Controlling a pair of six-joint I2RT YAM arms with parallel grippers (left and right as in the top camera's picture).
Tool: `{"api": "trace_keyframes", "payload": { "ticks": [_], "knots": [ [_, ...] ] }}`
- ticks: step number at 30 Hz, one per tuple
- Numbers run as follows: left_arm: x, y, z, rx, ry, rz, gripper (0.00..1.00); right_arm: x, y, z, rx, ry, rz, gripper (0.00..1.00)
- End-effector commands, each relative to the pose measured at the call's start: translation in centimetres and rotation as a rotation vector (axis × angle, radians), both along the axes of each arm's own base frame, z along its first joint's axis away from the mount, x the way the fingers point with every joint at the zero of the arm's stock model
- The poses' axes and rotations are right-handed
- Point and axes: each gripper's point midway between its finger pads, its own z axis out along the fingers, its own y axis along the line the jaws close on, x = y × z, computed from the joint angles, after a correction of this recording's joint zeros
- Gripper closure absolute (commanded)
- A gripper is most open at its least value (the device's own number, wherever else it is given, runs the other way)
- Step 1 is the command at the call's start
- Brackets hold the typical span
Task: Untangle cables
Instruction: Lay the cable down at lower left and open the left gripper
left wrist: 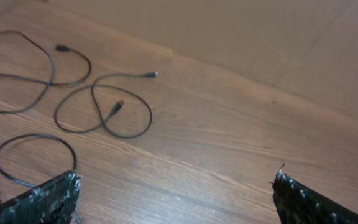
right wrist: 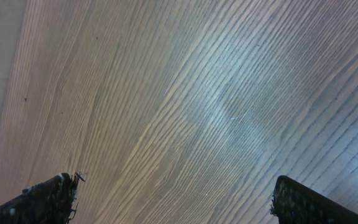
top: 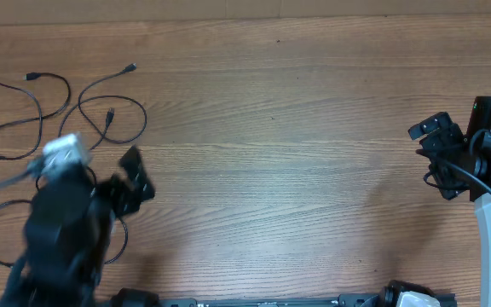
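overhead shows the cables (top: 109, 113) lying in loose loops at the left end of the table (top: 271, 128), the left gripper (top: 141, 173) gaping empty just beside them, likely drawing back from them, while the right gripper (top: 429, 153), also released, hangs well apart.

No readable text, labels, brands, numbers or signs appear in any view
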Motion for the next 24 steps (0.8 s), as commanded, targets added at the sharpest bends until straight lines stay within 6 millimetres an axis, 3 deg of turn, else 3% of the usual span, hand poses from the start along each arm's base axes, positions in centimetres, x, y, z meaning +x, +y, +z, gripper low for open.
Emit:
{"api": "trace_keyframes", "payload": {
  "ticks": [1,6,11,14,24],
  "knots": [
    [-3.7,0.8,1.7,0.015,-0.083,-0.013,0.00,0.3,-0.4,0.5,-0.016,-0.013,-0.007,0.00],
    [-6.3,1.1,1.3,-0.001,-0.092,-0.018,0.00,0.3,-0.4,0.5,-0.016,-0.013,-0.008,0.00],
    [-7.8,1.4,-1.5,0.023,0.038,-0.022,0.00,0.3,-0.4,0.5,-0.016,-0.013,-0.008,0.00],
    [-9.0,0.5,-3.4,0.003,0.128,-0.080,0.00,0.3,-0.4,0.5,-0.016,-0.013,-0.007,0.00],
    [-9.4,1.2,-3.5,0.008,0.099,-0.042,0.00,0.3,-0.4,0.5,-0.016,-0.013,-0.007,0.00]
  ]
}}
